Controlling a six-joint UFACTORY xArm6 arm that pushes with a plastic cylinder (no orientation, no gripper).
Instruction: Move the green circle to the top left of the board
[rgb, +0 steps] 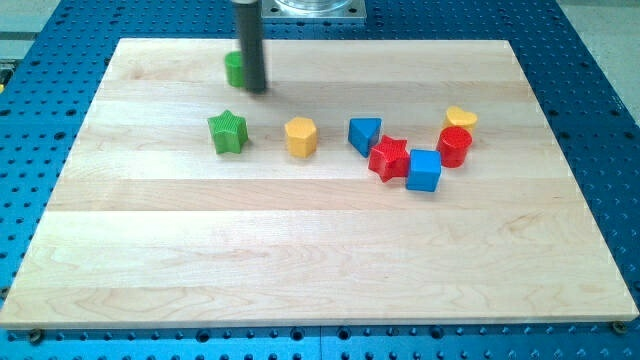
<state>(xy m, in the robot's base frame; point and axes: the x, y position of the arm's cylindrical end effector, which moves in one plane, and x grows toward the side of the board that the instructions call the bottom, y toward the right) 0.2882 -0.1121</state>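
Note:
The green circle (233, 68) sits near the view's top, left of centre, partly hidden behind my rod. My tip (256, 89) touches the board just to the right of the green circle, against its right side. A green star (228, 132) lies below them.
A yellow hexagon (300, 137) lies right of the green star. Further right sit a blue triangle (365, 134), a red star (389, 157), a blue cube (424, 170), a red cylinder (454, 147) and a yellow heart (460, 118). The wooden board (150, 250) lies on a blue perforated table.

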